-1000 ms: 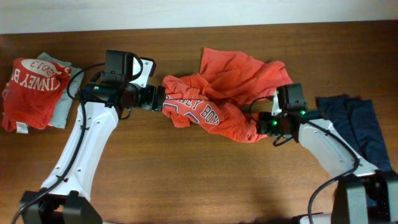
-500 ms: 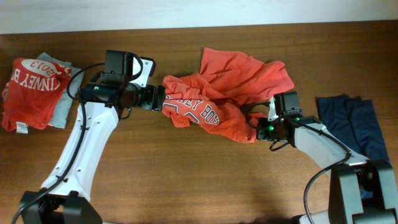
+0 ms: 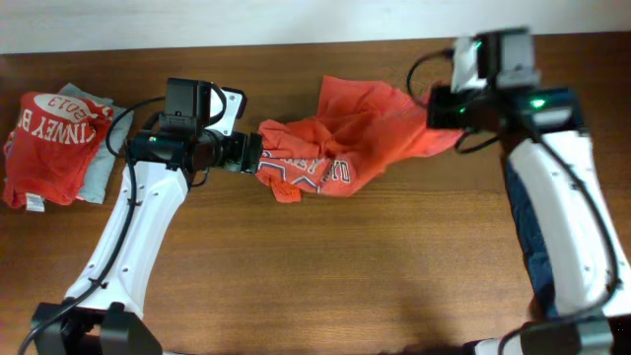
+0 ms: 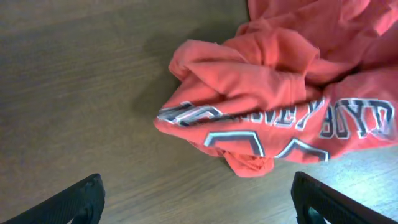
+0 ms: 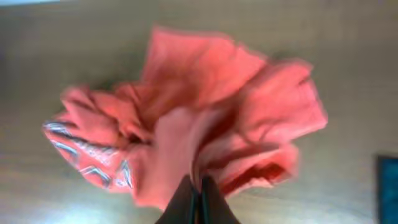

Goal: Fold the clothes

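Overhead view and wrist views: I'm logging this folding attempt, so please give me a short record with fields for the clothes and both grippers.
orange T-shirt: crumpled at mid-table, white print up, not folded
left gripper: open, at the shirt's left end, holding nothing
right gripper: shut on a bunch of the shirt's cloth
folded pile: red printed shirt over a grey one, far left
navy garment: right side, mostly hidden by the right arm
table: brown wood

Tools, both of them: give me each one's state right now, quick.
Left tool: open, holding nothing.
Right tool: closed, pinching a fold of the orange-red T-shirt.
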Motion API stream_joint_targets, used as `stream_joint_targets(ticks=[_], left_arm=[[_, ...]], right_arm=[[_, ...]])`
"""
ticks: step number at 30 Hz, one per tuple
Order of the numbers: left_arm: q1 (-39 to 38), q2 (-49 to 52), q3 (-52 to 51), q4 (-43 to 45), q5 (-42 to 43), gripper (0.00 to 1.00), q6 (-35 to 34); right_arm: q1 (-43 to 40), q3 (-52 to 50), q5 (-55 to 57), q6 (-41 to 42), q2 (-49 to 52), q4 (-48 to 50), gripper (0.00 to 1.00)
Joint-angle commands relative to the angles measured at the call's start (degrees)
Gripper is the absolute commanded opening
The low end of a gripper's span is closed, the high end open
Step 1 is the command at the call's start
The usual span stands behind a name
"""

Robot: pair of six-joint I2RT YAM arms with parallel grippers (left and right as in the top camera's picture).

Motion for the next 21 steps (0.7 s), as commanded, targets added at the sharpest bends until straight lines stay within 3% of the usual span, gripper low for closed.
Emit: stream_joint_targets(ticks=[1,9,21], left_arm=[[0.20,-0.17,3.32,-0.15,0.09,0.95,-0.70],[0.02,-0.46,5.86,-3.63,2.03,0.95,1.27],[0.11,-5.92,5.95,-3.58,2.14,0.95,2.54]], right_arm=[[-0.35,12.00,1.40,-2.84,-1.03,-2.34,0.04],[-0.37,25.49,4.15,-4.04,-1.05,-2.45,0.04],[1.70,27.67,3.10,-3.76,-0.98,6.14,0.04]])
